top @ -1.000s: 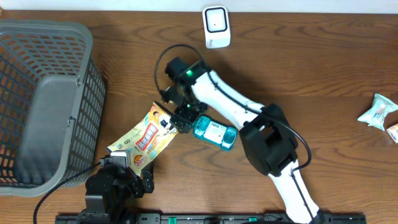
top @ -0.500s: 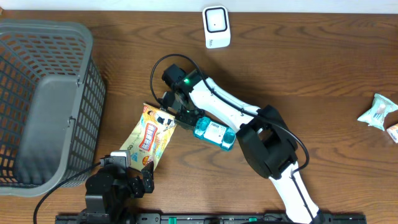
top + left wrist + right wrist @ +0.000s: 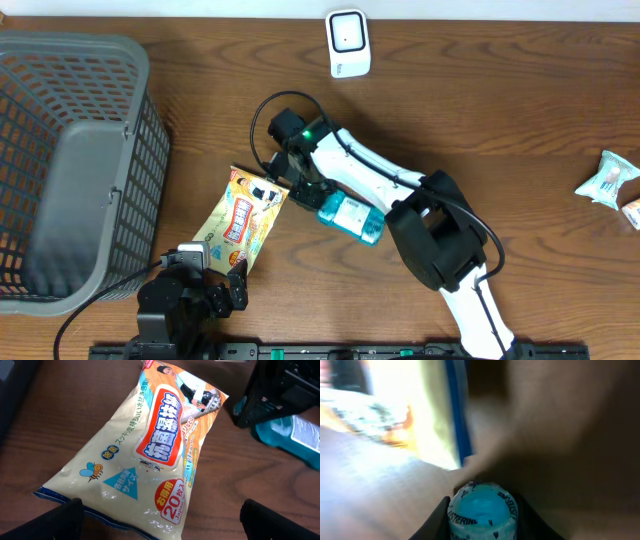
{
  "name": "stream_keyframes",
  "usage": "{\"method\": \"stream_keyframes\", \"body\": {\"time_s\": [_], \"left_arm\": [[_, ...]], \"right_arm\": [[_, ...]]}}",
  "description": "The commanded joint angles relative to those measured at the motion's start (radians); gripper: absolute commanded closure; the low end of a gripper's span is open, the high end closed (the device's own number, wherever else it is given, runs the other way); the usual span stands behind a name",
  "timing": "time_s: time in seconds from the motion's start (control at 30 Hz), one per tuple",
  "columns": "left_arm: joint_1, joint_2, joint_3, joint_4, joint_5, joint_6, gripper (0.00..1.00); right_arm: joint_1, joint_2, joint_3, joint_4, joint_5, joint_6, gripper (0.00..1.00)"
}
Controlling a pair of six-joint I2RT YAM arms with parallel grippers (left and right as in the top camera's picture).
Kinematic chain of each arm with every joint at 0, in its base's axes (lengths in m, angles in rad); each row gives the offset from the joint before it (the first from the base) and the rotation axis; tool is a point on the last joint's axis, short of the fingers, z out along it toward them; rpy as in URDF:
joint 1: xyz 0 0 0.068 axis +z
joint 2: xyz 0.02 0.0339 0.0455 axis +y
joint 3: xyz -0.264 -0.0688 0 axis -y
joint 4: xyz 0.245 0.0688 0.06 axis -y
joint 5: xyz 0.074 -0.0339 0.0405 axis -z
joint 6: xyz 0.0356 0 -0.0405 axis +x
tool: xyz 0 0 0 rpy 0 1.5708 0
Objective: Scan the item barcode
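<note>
We are at the pick-up step. The right gripper is clamped on the cap of the teal plastic mouthwash bottle, which lies on its side on the brown wooden table, just beside the yellow wipes pouch. The left gripper hangs spread wide over that pouch, holding nothing. Next, we judge, the bottle must be lifted and its barcode turned toward the white scanner.

The right gripper meets the bottle at its cap, just beside the pack; the scanner lies well apart.
</note>
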Motion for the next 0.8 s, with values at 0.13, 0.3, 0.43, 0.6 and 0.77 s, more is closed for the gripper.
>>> {"method": "stream_keyframes", "body": {"time_s": [0.13,0.3,0.43,0.6,0.77], "left_arm": [[0.000,-0.001,-0.003,-0.029,-0.010,0.002,0.01],[0.000,-0.001,-0.003,-0.029,-0.010,0.002,0.01],[0.000,-0.001,-0.003,-0.029,-0.010,0.002,0.01],[0.000,-0.001,-0.003,-0.029,-0.010,0.002,0.01],[0.000,-0.001,-0.003,-0.029,-0.010,0.002,0.01]], "right_arm": [[-0.085,0.021,0.111,-0.074,-0.485,0.032,0.98],[-0.159,0.021,0.111,-0.107,-0.726,0.032,0.99],[-0.205,0.022,0.097,-0.120,-0.800,0.032,0.99],[-0.216,0.028,0.039,-0.115,-0.909,0.024,0.99],[-0.223,0.029,-0.024,-0.103,-1.036,-0.038,0.99]]}}
